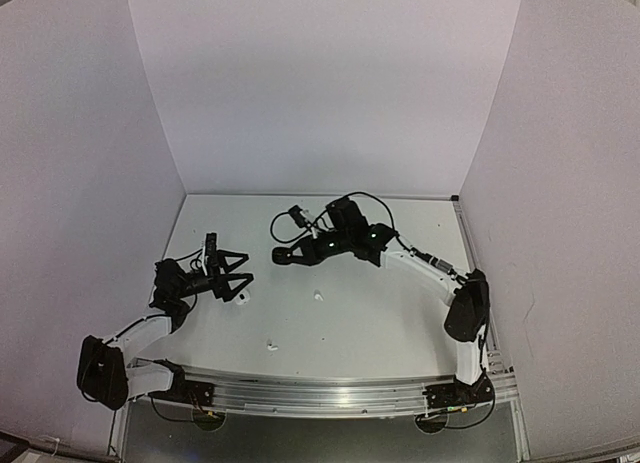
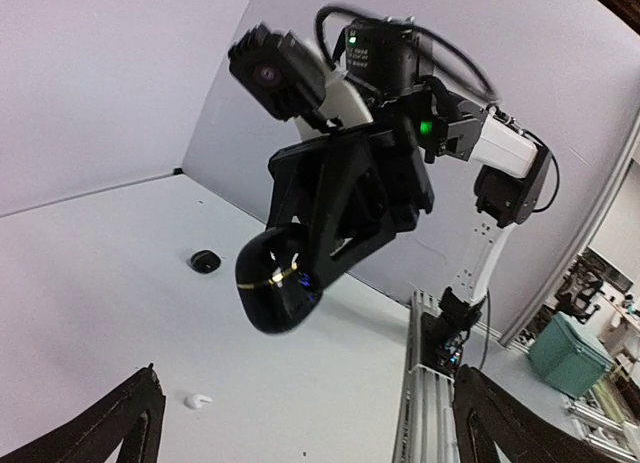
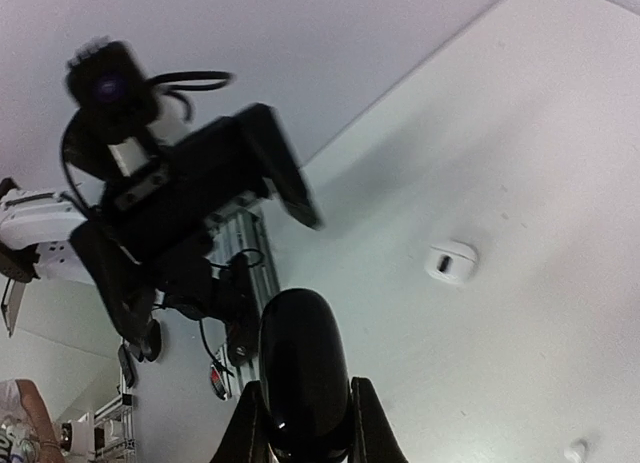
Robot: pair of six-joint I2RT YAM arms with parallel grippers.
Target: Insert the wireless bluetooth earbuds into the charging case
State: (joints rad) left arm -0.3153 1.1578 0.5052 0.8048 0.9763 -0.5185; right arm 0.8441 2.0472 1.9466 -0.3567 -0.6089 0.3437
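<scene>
The black charging case (image 2: 275, 288) is gripped by the right gripper (image 1: 283, 255) and held up off the desk (image 1: 380, 323). In the right wrist view the rounded shell is seen pinched between the two fingers (image 3: 372, 425), which are set narrow against its sides. A thin gold line is seen running round the case. The lid is down.

Over to the left gripper (image 1: 238, 271): it is found just to the left of the held case, near it but apart, and nothing is carried. Its fingers (image 2: 135, 421) are spread wide, one at each bottom corner of the left wrist view, and they are pointed toward the case.

One white earbud (image 2: 197, 400) is seen lying on the desk, below the held case in the left wrist view and close to the left fingers, touched by neither gripper. In the top view two white specks are made out, one (image 1: 320, 296) near mid-desk and one (image 1: 270, 345) toward the near edge. Both are too small to be named with certainty.

A white case (image 3: 452, 262) is seen resting on the desk with a dark slot showing, clear of both grippers. A small dark rounded object (image 2: 204, 260) is spotted farther back on the desk. Whether it is a case or a bud cannot be told.
</scene>
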